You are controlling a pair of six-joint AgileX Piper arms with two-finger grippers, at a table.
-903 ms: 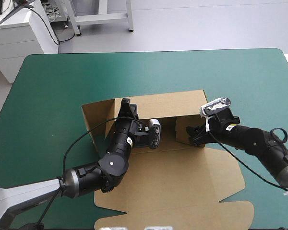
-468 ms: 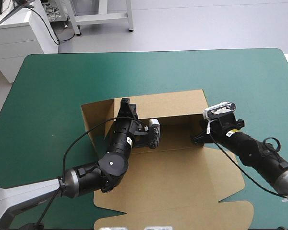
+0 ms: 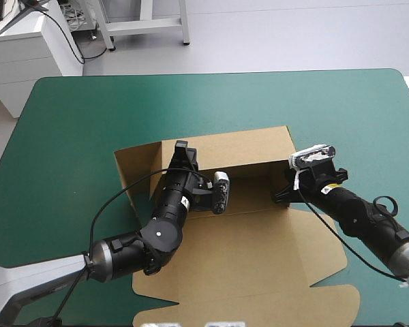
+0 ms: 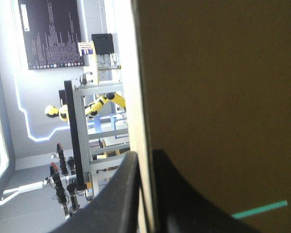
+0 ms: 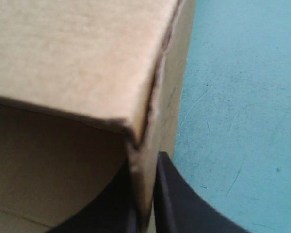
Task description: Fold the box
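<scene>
The brown box (image 3: 259,252) lies in the middle of the table, its lid flat toward the near edge and its back wall (image 3: 238,148) and left wall raised. My left gripper (image 3: 185,151) reaches over the box floor and is shut on the back wall's top edge. In the left wrist view the board edge (image 4: 140,73) runs between the black fingers of the left gripper (image 4: 144,156). My right gripper (image 3: 281,193) is shut on the right wall at the box's far right corner. In the right wrist view that corner (image 5: 145,121) sits between the two fingers of the right gripper (image 5: 144,165).
The teal-green cover (image 3: 75,122) surrounds the box on the left, far and right sides. The flat lid's front flap (image 3: 245,310) reaches almost to the table's near edge.
Earlier the right gripper stood open around a short side flap turned inward. That flap has swung out to the right corner and the gripper has shut on it. The left arm barely moved.
</scene>
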